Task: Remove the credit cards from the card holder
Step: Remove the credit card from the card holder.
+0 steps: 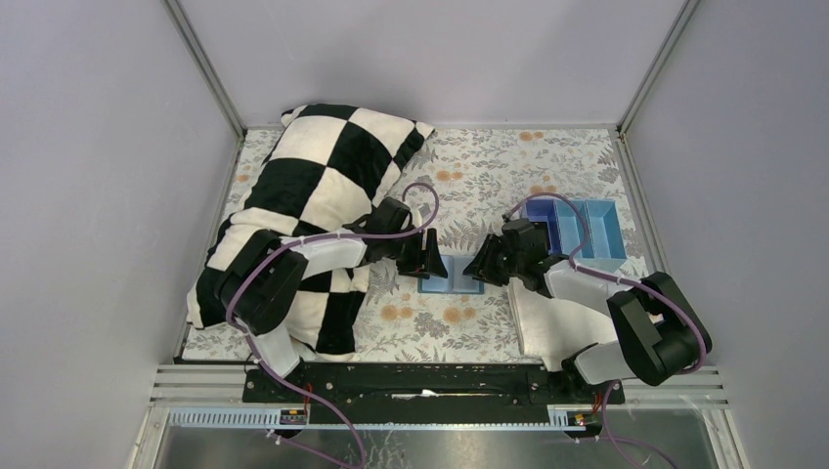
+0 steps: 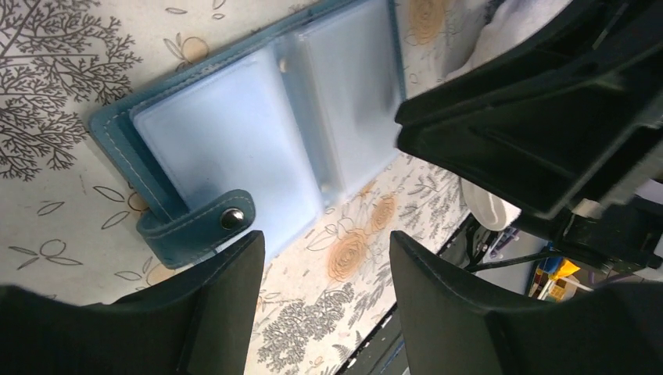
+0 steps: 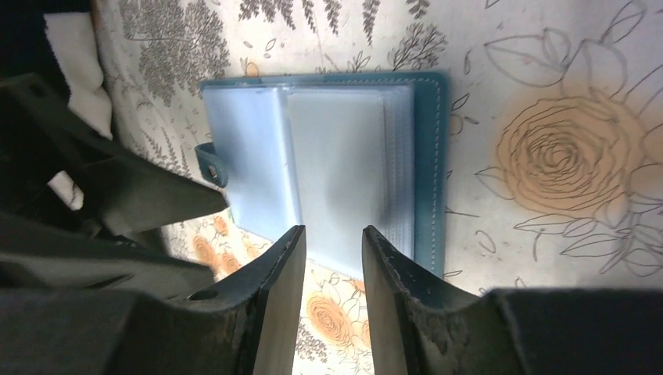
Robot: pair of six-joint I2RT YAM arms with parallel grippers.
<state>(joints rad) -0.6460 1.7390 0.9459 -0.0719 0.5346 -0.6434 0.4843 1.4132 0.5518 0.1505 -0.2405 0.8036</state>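
The card holder (image 1: 452, 274) lies opened flat on the flowered table, its frosted light-blue sleeves facing up (image 2: 258, 133) (image 3: 344, 164). Its snap strap (image 2: 207, 226) sticks out at one side. No credit cards show; whatever is in the sleeves is hidden. My left gripper (image 1: 430, 264) (image 2: 327, 242) hovers at the holder's left edge, open, with only tablecloth between its fingers. From the right, my right gripper (image 1: 482, 266) (image 3: 332, 230) reaches over the holder's other edge, open with a narrow gap and nothing in it. The two grippers nearly face each other.
A black-and-white checkered pillow (image 1: 313, 186) fills the left of the table, under the left arm. A bright blue compartment tray (image 1: 585, 230) stands at the right rear. A white cloth (image 1: 547, 322) lies under the right arm. Grey walls enclose the table.
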